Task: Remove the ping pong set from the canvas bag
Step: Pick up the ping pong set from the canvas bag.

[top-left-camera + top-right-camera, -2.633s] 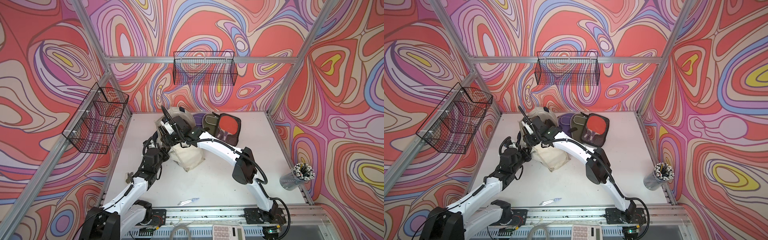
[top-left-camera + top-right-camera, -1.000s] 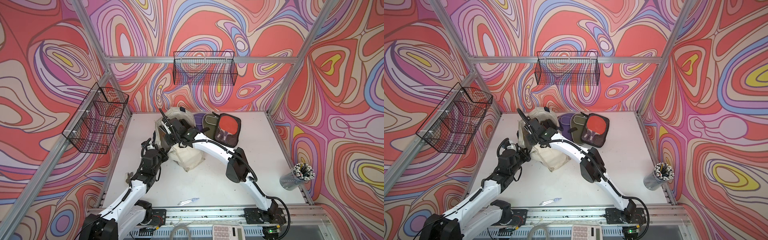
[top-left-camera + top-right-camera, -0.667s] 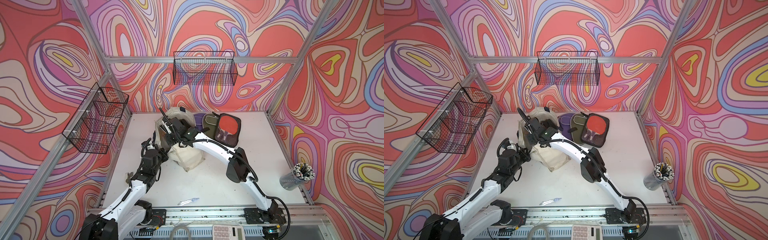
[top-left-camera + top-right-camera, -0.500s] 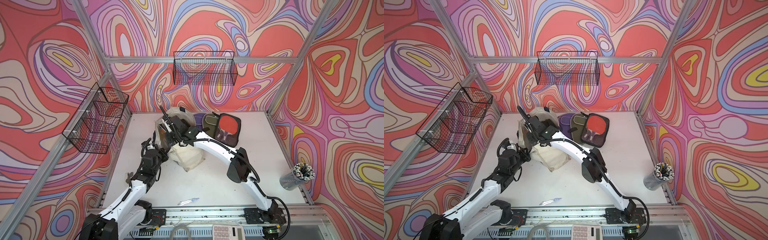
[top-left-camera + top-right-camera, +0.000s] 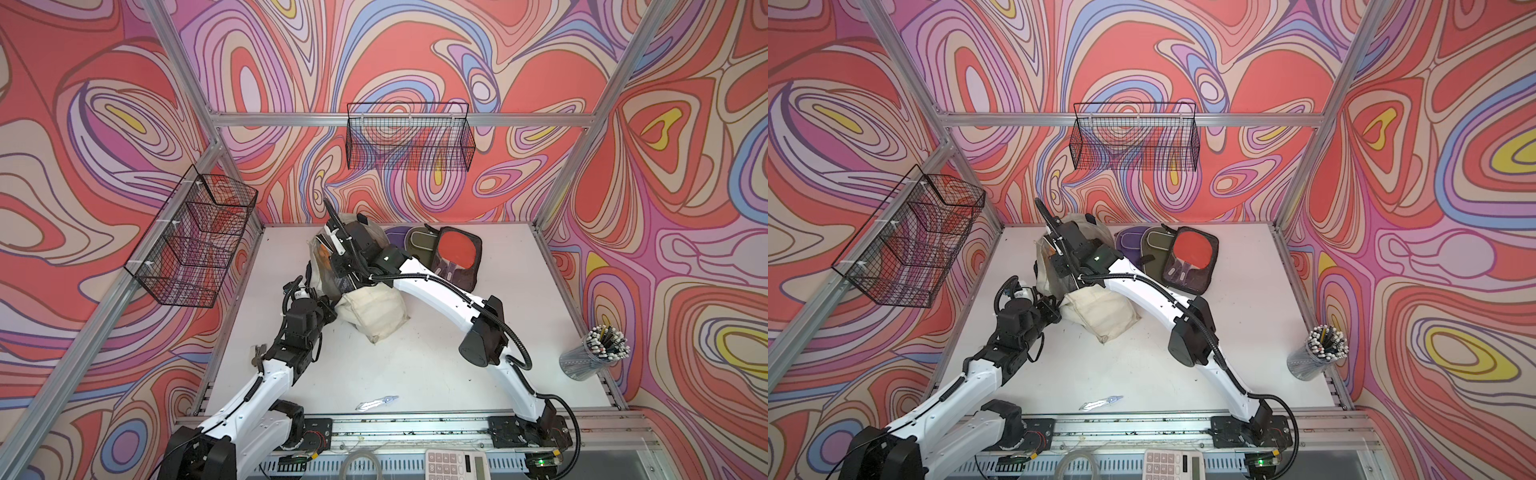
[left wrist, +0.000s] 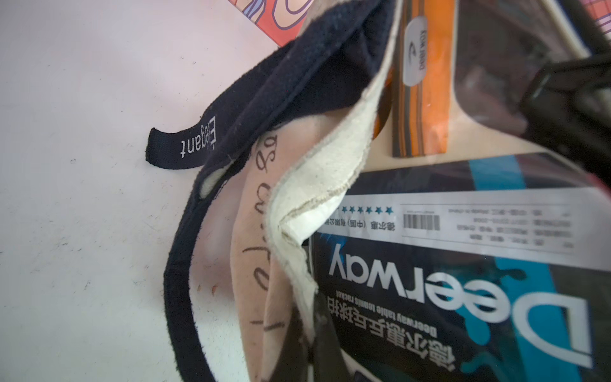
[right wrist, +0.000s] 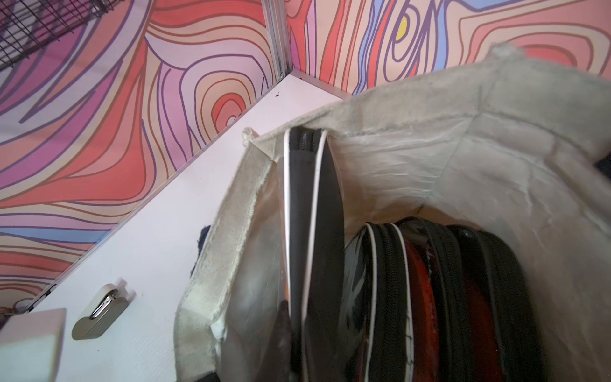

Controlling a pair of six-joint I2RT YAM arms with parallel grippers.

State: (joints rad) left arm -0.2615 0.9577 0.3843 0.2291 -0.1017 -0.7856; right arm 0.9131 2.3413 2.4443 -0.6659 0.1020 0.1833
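One change: right claw (image 5: 336, 270) now grips ping pong set (image 6: 463, 297).

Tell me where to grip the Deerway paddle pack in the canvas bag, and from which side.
I'd pinch the paddle pack at its exposed flat end, coming from the open mouth of the canvas bag. It is thin and flat, and canvas covers the rest.

In both top views we can't see the fingertips of the right gripper (image 5: 340, 270); they're sunk in the canvas bag (image 5: 374, 309) mouth; left gripper (image 5: 328, 309), at the bag's 8 o'clock, too dark and small to read its jaws; ping pong set (image 6: 463, 297) runs off the left wrist frame, fine print too blurry; calculator (image 5: 455, 465) clipped at 6 o'clock; little silvery thing (image 5: 376, 402) too small to name.
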